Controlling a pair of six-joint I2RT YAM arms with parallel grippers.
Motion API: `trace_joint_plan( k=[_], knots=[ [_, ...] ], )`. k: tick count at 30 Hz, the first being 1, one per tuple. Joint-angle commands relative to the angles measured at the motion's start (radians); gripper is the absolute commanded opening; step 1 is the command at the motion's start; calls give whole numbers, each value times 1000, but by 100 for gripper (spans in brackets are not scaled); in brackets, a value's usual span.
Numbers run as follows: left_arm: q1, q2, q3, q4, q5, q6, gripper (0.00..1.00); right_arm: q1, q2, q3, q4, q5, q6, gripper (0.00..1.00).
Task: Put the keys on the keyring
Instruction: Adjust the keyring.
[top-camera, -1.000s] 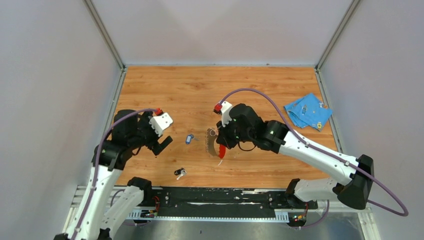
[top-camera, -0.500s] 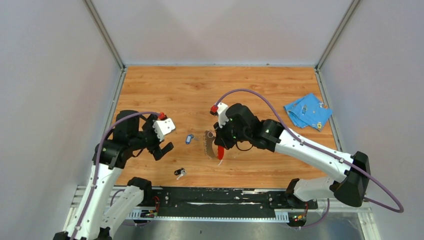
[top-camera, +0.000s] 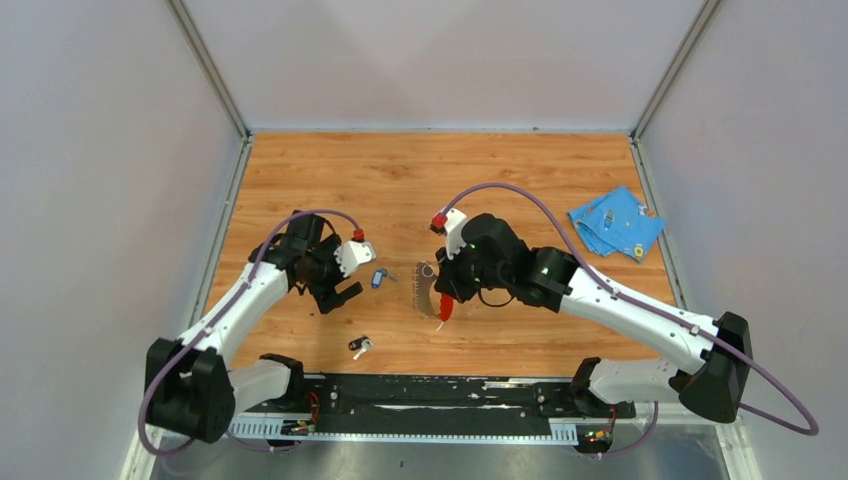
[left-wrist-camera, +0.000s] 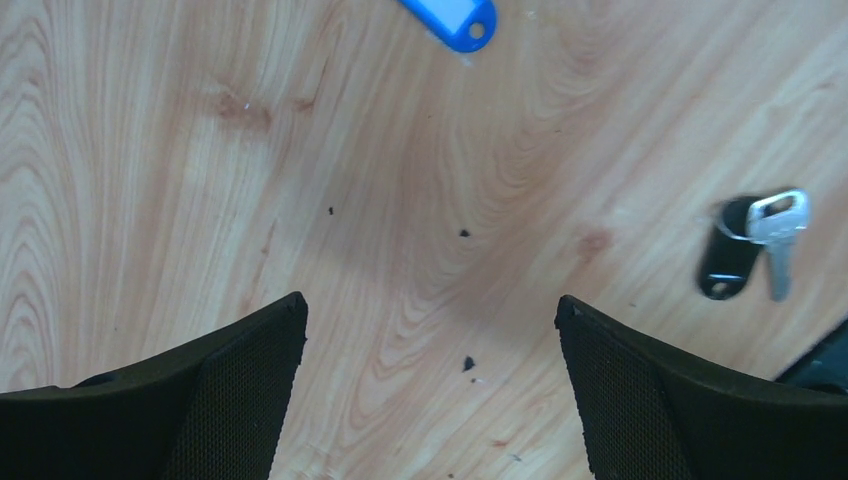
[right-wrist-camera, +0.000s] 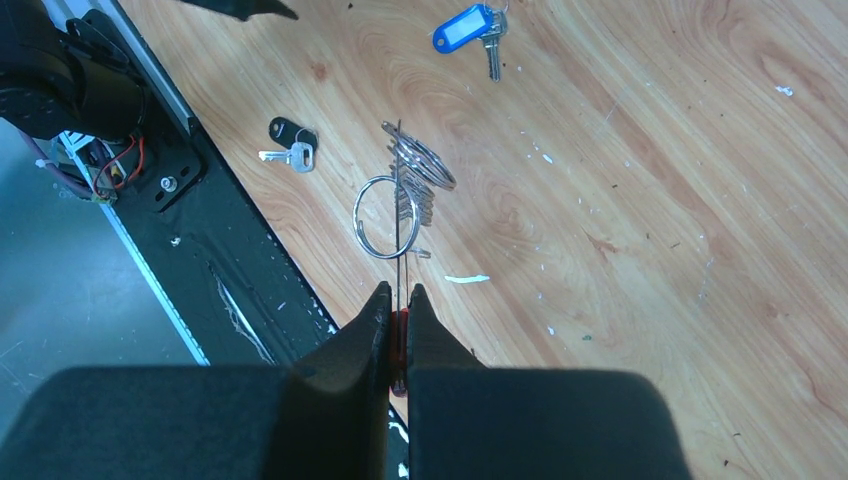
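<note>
On the wooden table (top-camera: 520, 180), the right gripper (right-wrist-camera: 398, 300) is pinched tight on the red end of the keyring (top-camera: 427, 288), holding the strap on edge with its metal ring (right-wrist-camera: 358, 222) hanging well above the boards. The left gripper (left-wrist-camera: 430, 310) hovers over bare wood, jaws spread wide and empty. It is near the blue-headed key (top-camera: 378, 278) and the black-headed key (top-camera: 360, 346), which both lie flat, apart from the ring. The strap may twist in so narrow a pinch, swinging the ring off line. The wide fingers may skid a thin key away instead of lifting it, and a key seized by its head would cover the hole
</note>
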Motion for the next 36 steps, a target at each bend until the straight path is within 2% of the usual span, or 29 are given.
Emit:
trace_joint_plan(
  k=[1,7,15,19,26,31,36],
  knots=[
    [-2,97,-6,102,-137,36,96,-13,-42,-26,24,29,27,0],
    [-3,67,-73,122,-141,56,96,-14,-42,-27,16,21,27,0],
    [-3,22,-66,74,-205,44,100,-23,-28,11,-10,3,32,0],
    [-2,-7,-67,71,-192,46,100,-25,-24,18,-17,1,30,0],
    [-2,87,-43,76,-165,51,100,-25,-42,1,-18,3,41,0],
    [-2,165,-58,132,-212,29,100,-26,-38,8,-17,1,34,0],
    [-2,88,-42,76,-154,5,98,-29,-33,10,-18,-6,28,0]
  ],
)
